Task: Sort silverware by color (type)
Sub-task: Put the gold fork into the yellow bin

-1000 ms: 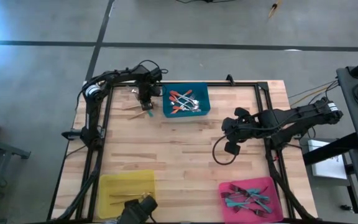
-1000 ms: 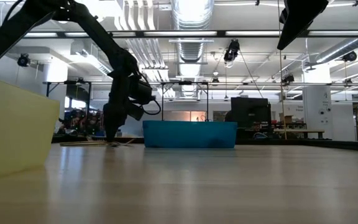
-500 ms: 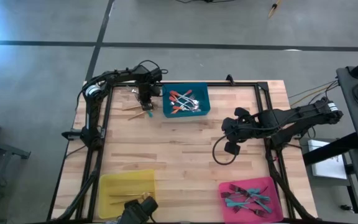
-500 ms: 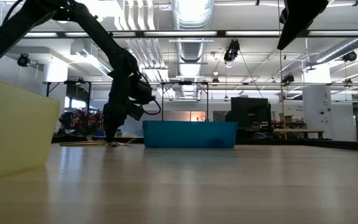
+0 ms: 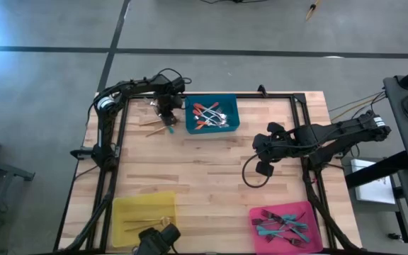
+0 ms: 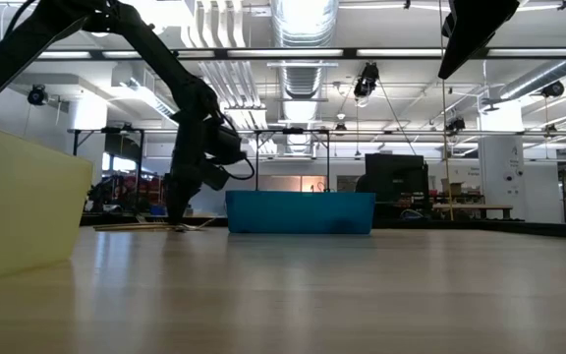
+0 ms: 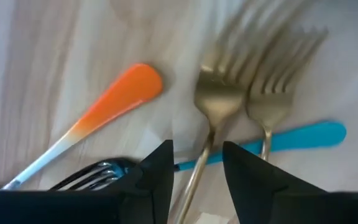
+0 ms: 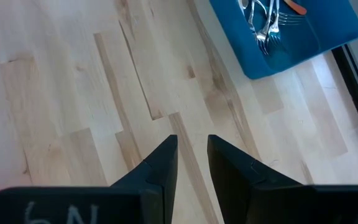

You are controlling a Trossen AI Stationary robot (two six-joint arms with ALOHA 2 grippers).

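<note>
Several loose forks lie flat on the wood at the far left, beside the blue bin [image 5: 211,113]. They are an orange-handled fork [image 7: 114,99], a teal-handled fork [image 7: 303,137] and two gold forks [image 7: 219,99] [image 7: 272,106]. My left gripper [image 7: 196,152] [image 5: 166,117] points down over them, open. Its fingers stand on either side of the left gold fork's handle [image 7: 199,177]. My right gripper [image 8: 192,146] [image 5: 264,163] hovers open and empty above the table's middle right.
The blue bin holds orange-handled forks [image 5: 207,115]. A pink bin [image 5: 285,227] with teal-handled forks sits at the near right. A yellow bin [image 5: 144,216] sits at the near left. A black cable loop [image 5: 252,177] hangs under the right arm. Bare wood lies between the bins.
My left gripper has turned a little about its downward axis while staying over the loose forks. The right arm has kept still.
</note>
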